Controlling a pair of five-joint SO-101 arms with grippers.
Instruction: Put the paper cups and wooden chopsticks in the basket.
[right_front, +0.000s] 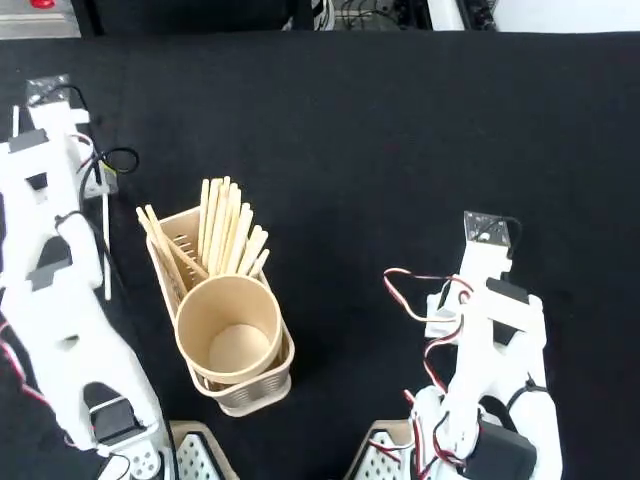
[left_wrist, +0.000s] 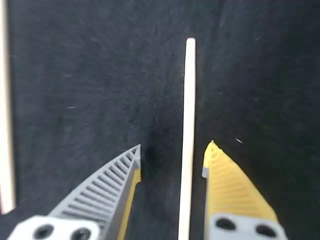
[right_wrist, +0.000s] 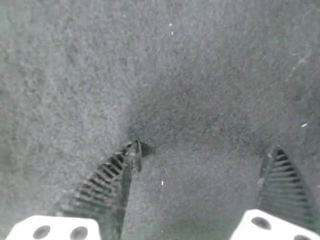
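A ribbed beige basket (right_front: 262, 392) stands left of the table's middle. An upright paper cup (right_front: 229, 326) sits in its near end, and a bundle of wooden chopsticks (right_front: 222, 226) leans out of its far end. One loose chopstick (right_front: 105, 240) lies on the black cloth beside the left arm (right_front: 50, 260). In the left wrist view my left gripper (left_wrist: 175, 147) is open, and a chopstick (left_wrist: 189, 130) lies lengthwise between its fingers, closer to the yellow one. Another chopstick (left_wrist: 6, 110) lies off to the side. My right gripper (right_wrist: 202, 150) is open over bare cloth.
The right arm (right_front: 490, 330) stands at the near right, apart from the basket. Black cloth (right_front: 400, 130) covers the table. Equipment and cables line the far edge.
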